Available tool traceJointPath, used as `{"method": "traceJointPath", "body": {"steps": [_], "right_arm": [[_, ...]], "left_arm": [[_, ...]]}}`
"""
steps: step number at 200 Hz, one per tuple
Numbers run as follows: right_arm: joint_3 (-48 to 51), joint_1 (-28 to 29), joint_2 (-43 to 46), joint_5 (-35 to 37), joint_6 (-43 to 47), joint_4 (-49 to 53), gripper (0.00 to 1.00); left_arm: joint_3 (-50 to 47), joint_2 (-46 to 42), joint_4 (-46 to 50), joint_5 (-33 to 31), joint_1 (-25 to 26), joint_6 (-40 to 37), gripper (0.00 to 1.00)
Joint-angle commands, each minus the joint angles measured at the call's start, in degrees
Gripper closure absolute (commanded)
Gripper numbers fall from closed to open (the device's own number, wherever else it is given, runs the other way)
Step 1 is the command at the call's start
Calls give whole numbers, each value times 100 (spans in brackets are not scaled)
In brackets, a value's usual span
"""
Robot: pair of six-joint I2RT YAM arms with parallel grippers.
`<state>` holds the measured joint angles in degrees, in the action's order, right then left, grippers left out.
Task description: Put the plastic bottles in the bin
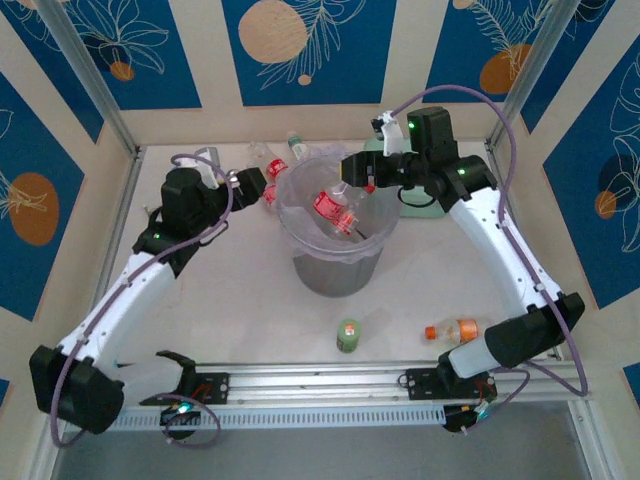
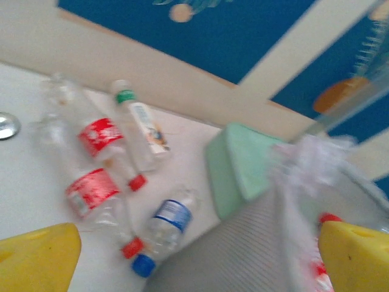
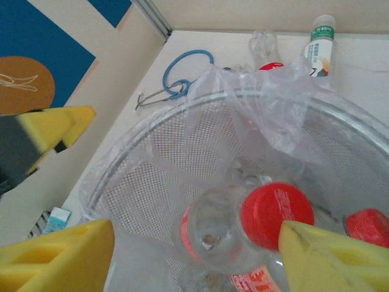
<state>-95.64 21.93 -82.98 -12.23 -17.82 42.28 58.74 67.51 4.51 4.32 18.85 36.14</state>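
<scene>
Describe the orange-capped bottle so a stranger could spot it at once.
Find the big grey bin mid-table, then look toward the near edge on its right, by the right arm's base. The orange-capped bottle lies there on its side; its only close neighbour, the green-labelled bottle, has no orange.

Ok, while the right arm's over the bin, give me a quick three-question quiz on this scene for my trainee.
1. True or false: the right gripper has its jaws shut.
2. On the near side of the bin, what sits beside the orange-capped bottle? A green-labelled bottle; B red-labelled bottle; C mint case.
3. In the left wrist view, what colour is the cap on the blue-labelled bottle?
Key: 1 false, they stand open above the bin; 2 A; 3 blue.
</scene>
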Motion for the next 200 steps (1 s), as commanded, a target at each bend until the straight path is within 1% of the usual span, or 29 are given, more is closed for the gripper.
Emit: {"method": "traceJointPath", "body": {"steps": [1, 20, 53, 103, 118, 127, 146, 177, 200], "right_arm": [[81, -87, 420, -158, -19, 195, 27], [195, -175, 665, -151, -44, 239, 27], [452, -381, 1166, -126, -63, 355, 27], [844, -743, 1624, -201, -104, 468, 27], [893, -808, 1666, -229, -98, 508, 27], [926, -830, 1686, -228, -83, 537, 27], [991, -900, 1724, -244, -87, 544, 27], [1071, -971, 1769, -255, -123, 493, 27], [1089, -986, 1775, -285, -181, 555, 27]], "left_arm": [[-27, 699, -215, -283, -199, 281, 0], [175, 1391, -504, -357, -266, 348, 0], [773, 2616, -558, -369, -294, 451, 0], [1329, 3984, -841, -58, -294, 822, 0], [1463, 4227, -694, -53, -281, 885, 0], [1433, 4286, -654, -156, -269, 939, 0], [1181, 4385, -994, -221, -268, 1194, 0], [1159, 4745, -1330, 26, -241, 1425, 0], [1271, 4952, -1243, 155, -217, 1377, 1]]}}
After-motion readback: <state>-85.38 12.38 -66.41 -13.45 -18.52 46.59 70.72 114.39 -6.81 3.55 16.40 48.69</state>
